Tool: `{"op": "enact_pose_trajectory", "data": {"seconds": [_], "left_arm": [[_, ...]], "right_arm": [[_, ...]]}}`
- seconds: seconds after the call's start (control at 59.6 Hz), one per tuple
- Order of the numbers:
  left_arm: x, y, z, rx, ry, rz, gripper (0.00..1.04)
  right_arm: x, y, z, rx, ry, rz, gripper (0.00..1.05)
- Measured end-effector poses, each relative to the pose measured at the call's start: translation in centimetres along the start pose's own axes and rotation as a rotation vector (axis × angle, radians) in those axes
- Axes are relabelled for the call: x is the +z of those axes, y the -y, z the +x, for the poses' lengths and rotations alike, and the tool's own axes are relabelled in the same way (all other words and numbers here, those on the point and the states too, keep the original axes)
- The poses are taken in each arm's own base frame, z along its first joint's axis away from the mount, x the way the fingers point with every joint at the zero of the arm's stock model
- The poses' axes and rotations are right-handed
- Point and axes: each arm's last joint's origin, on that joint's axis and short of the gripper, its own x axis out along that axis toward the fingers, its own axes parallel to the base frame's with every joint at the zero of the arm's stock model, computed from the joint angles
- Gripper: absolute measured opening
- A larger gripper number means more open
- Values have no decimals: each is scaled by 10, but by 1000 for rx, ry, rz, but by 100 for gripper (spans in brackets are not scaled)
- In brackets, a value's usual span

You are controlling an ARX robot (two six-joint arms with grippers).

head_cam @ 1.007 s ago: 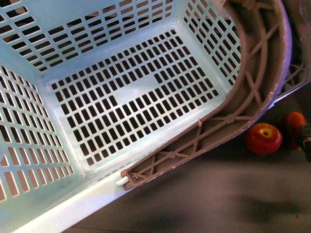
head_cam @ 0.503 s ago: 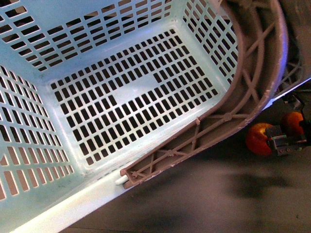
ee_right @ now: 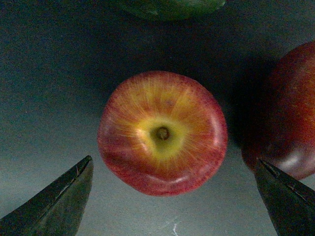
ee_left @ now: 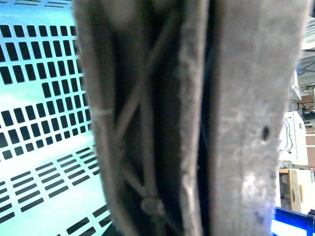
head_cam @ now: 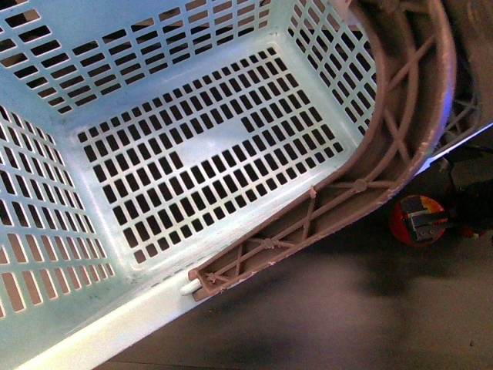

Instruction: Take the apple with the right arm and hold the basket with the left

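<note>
Underneath everything lies a dark grey counter, bare and matt along its near side with open room there; none of its edges are in view. Furthest left, and filling most of the front view, the basket is tilted so that its slotted floor and walls face the camera, with nothing inside. Its brownish-grey trussed handle curves along the basket's right side. In the left wrist view that handle sits blurred and very close, with a slice of bright room and white equipment past it. None of the left claw's fingers can be made out there, so its hold cannot be judged. Just right of the handle's lower curve, the apple rests on the counter, half covered by the right claw. This claw hangs over it, spread wide and holding nothing. Its dark fingers stand either side of the apple, clear of the skin, with the yellow stem dimple facing up. A darker red fruit lies just beside the apple, crowding one finger's side. A green fruit lies near, only its edge showing.
</note>
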Motion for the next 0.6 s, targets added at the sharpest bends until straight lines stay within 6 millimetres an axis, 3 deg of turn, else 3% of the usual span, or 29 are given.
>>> {"op": "enact_pose_trajectory", "data": {"seconds": [0.52,0.604], "left_arm": [[0,0,0,0,0,0,15],[0,0,0,0,-1,0,15]], "right_arm": [[4,-4,30,-17,-33,2,96],[1,-5,32,-16,-40,3,86]]}}
